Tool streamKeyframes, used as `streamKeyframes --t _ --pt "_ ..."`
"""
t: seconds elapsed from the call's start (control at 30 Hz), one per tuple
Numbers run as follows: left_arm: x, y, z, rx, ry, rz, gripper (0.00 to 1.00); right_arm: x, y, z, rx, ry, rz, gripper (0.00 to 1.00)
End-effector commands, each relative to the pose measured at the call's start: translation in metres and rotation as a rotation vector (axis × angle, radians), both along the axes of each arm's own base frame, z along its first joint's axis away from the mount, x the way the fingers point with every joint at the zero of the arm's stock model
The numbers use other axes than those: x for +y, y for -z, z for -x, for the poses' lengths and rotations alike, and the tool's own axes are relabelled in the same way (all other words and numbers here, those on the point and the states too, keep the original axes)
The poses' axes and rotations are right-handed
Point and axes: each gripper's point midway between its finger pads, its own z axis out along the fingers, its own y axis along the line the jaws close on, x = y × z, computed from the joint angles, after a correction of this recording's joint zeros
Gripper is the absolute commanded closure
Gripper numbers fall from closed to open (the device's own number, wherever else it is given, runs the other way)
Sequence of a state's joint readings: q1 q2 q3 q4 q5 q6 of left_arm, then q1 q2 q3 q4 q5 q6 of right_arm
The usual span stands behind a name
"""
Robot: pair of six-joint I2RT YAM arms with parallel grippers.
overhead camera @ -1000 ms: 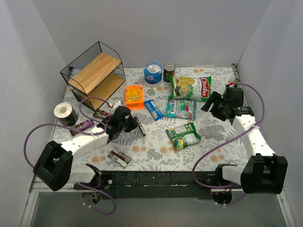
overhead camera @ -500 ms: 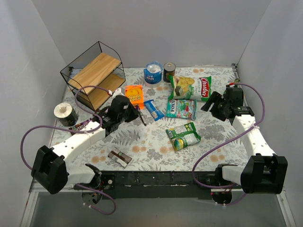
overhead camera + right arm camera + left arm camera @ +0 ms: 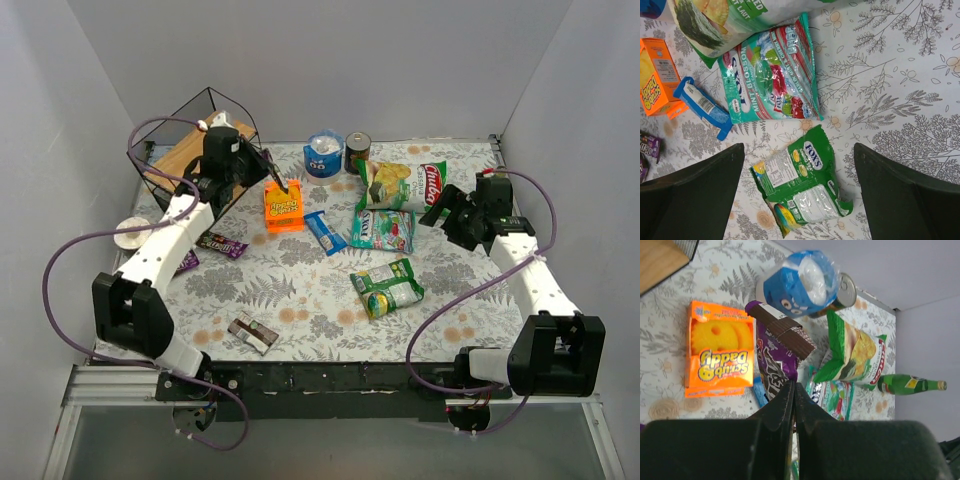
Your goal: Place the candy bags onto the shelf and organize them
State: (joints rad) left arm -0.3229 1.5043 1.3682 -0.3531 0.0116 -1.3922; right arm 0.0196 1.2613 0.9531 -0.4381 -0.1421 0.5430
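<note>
A purple bag (image 3: 771,367) is clamped in the left gripper (image 3: 793,385), above the orange box (image 3: 720,355) and near the shelf (image 3: 172,160). The right gripper (image 3: 447,213) is spread wide over the teal bag (image 3: 770,75) and green bag (image 3: 800,185).

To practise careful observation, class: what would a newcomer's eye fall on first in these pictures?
The left tool, shut on a purple candy bag, hangs near a bright orange box, close to the shelf at the table's far left. Toward the far right lies a large green chip bag, and the right tool is open above a green Fox's bag.
</note>
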Motion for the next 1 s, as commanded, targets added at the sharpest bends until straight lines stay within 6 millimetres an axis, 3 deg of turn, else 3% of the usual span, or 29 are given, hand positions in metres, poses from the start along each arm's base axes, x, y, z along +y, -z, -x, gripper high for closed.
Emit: streamKeyframes --t 0.0,0.03,0.1,0.13,0.43,0.67,0.7,0.97 --pt "0.005 -0.04 -0.025 -0.087 0.021 0.0 1.0 0.004 -0.031 -0.022 -0.109 -0.035 -0.012 0.02" --pt "0.012 -0.033 -0.036 -0.074 -0.001 -0.006 1.0 0.004 -0.032 -0.024 -0.111 -0.042 -0.007 0.02" --pt "0.019 -0.043 -0.051 -0.097 -0.041 0.009 1.0 0.003 -0.035 -0.028 -0.116 -0.053 0.011 0.02" --pt "0.026 -0.037 -0.061 -0.086 -0.061 0.015 1.0 0.002 -0.036 -0.029 -0.114 -0.054 0.02 0.02" --pt "0.058 -0.047 -0.113 -0.118 -0.125 0.06 1.0 -0.003 -0.034 -0.037 -0.109 -0.06 0.056 0.02" --pt "0.088 -0.036 -0.149 -0.116 -0.186 0.063 1.0 -0.01 -0.039 -0.041 -0.119 -0.055 0.108 0.02" --pt "0.095 -0.026 -0.157 -0.103 -0.198 0.063 1.0 -0.011 -0.041 -0.042 -0.123 -0.053 0.113 0.02" --pt "0.119 -0.022 -0.195 -0.135 -0.206 0.084 1.0 -0.017 -0.039 -0.046 -0.119 -0.038 0.147 0.02"
